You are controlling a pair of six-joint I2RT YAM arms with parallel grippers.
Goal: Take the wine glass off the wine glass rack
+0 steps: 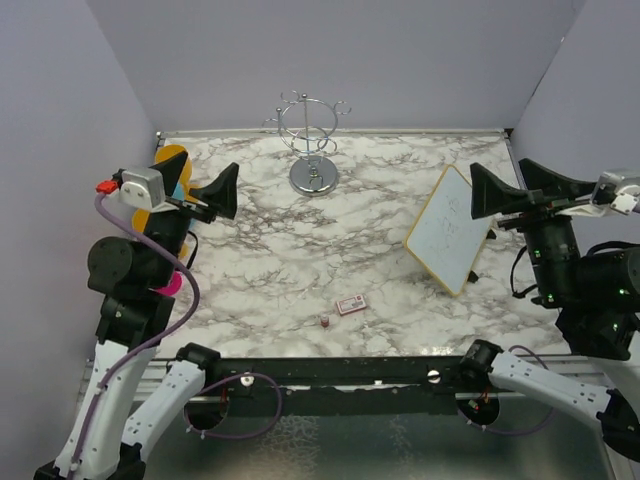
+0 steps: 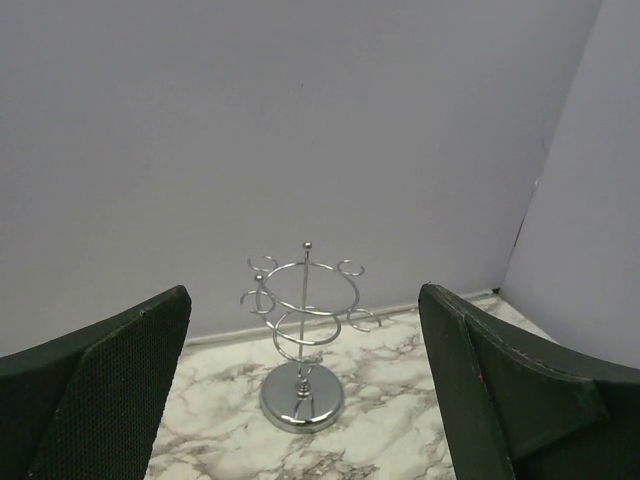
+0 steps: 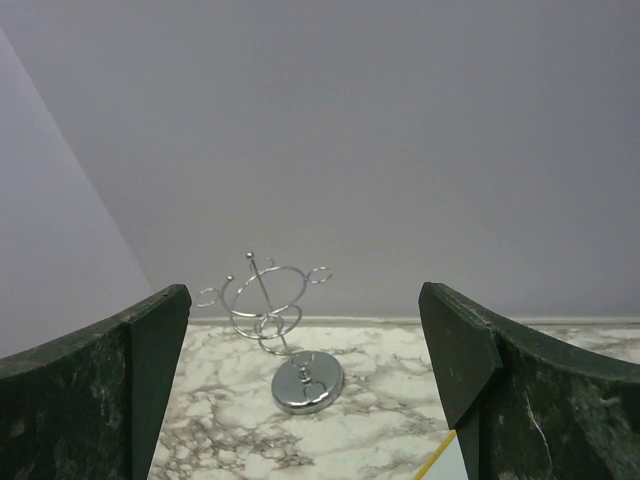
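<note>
Left pincer (image 1: 195,178): spread wide, nothing between the fingers, hanging above the left side of the table (image 1: 280,250). The rack (image 1: 313,176) is ahead of it and off to its right, well apart. It stands upright at the far edge of the table, close to the back wall (image 1: 320,60). In the left wrist view the rack (image 2: 302,398) is centred in the gap between the two fingers. Its round base is on the marble, the post goes straight up, and there's a ring with curled hooks on top.

Right pincer (image 1: 512,184): also spread wide, gripping nothing, above the right side of the table. The rack is ahead of it and to its left, well apart. In the right wrist view the rack (image 3: 305,380) sits in the gap, left of centre. It looks tilted there but upright in the other two views.

A board (image 1: 452,228), white with a yellow edge, lies tilted just below the right pincer and to its left. Its corner (image 3: 450,465) shows at the bottom between the fingers. They do not touch.

A small pink card (image 1: 351,304) and a tiny dark-red item (image 1: 324,321) lie behind both pincers, toward the arm bases and roughly midway between them. The item is too small to identify.

A yellow shape (image 1: 175,155) sits right behind the left pincer, partly hidden by it.
</note>
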